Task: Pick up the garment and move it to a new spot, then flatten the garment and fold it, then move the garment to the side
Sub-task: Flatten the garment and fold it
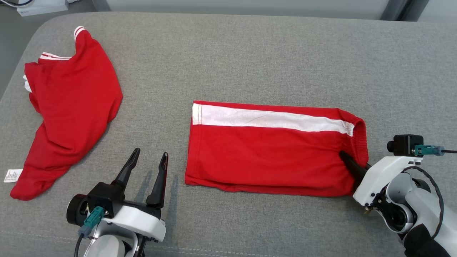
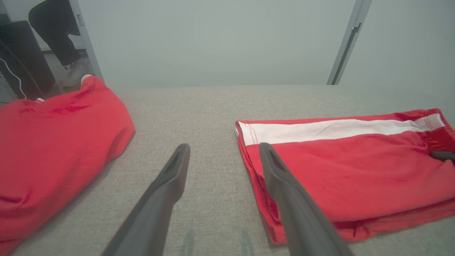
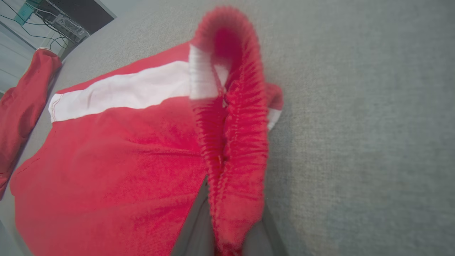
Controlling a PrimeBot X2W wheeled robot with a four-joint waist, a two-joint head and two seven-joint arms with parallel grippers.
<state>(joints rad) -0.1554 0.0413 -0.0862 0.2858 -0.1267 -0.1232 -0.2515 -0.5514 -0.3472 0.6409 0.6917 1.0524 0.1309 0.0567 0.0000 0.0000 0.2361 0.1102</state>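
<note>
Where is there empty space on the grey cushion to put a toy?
Bare grey cushion runs all along the far edge, behind the red shirt and the red shorts. There's also a gap between those two, beyond the open left gripper. The near right is crowded: the right gripper pinches the shorts' waistband.

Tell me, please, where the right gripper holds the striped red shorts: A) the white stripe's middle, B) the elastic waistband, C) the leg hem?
B: the right gripper is shut on the gathered waistband of the shorts, a finger on each side.
</note>
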